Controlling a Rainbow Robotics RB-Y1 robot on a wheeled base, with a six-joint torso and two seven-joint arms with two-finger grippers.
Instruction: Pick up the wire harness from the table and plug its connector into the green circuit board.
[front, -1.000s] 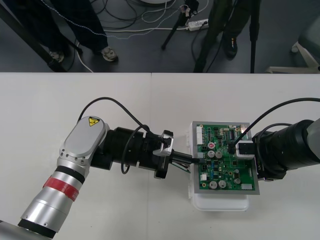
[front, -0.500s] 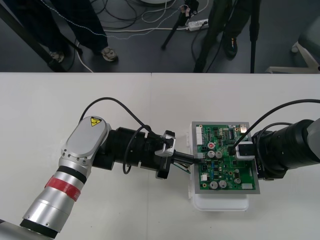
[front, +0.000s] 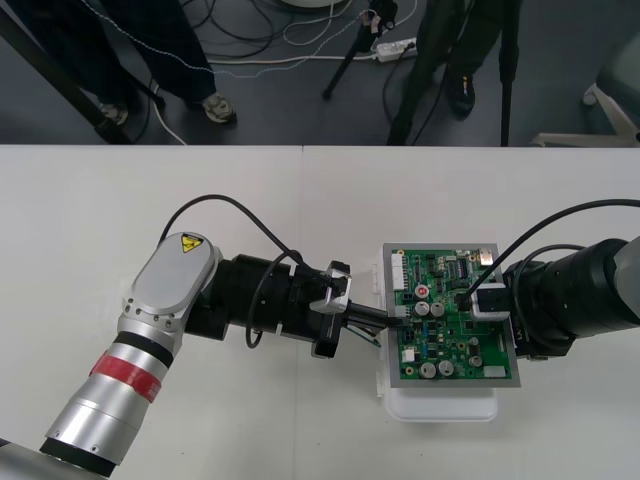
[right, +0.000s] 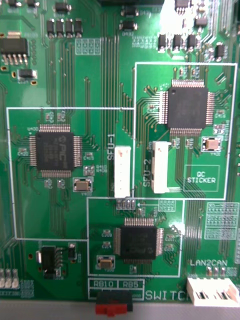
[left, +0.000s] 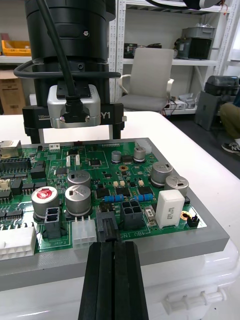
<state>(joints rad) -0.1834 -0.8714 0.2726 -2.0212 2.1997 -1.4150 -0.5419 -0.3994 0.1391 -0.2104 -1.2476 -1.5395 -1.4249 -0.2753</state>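
At the left edge of the green circuit board, left claw clenched on the harness plug, right claw spread over the right side, and any tilt could jam it!

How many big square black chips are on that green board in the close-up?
3. One chip sits beside the SFU-1 socket, one by the QC sticker box, one near the red switch. Others may lie outside this view.

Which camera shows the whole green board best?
The front view: nearly the whole green circuit board shows from above. The left wrist view sees it low from one edge; the right wrist view looks closely at its chips.
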